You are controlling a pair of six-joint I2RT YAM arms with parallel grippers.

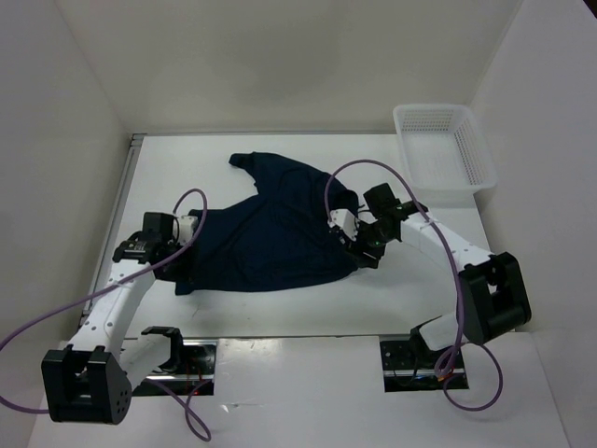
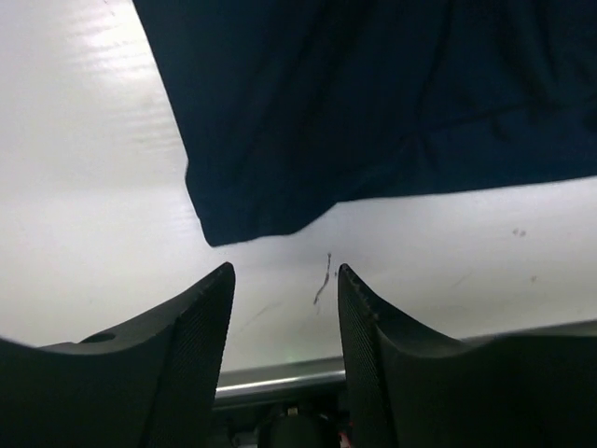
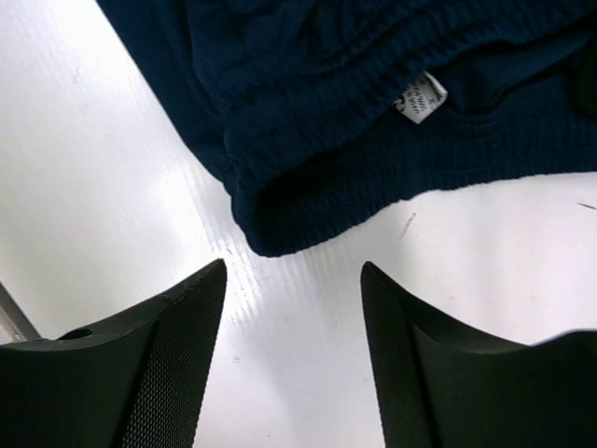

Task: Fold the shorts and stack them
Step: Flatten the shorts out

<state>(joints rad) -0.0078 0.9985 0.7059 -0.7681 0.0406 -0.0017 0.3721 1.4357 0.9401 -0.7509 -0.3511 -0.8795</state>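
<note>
On the bench (image 1: 308, 308), navy shorts (image 1: 270, 233) lie spread and rumpled; left claw (image 2: 285, 271) and right claw (image 3: 294, 264) both gape empty just short of the leg-hem corner (image 2: 233, 219) and waistband corner (image 3: 280, 219), so I'd slide each under its edge, pinch all layers, fold evenly.

White table (image 1: 280, 313) enclosed by plain white walls (image 1: 280, 56).
</note>
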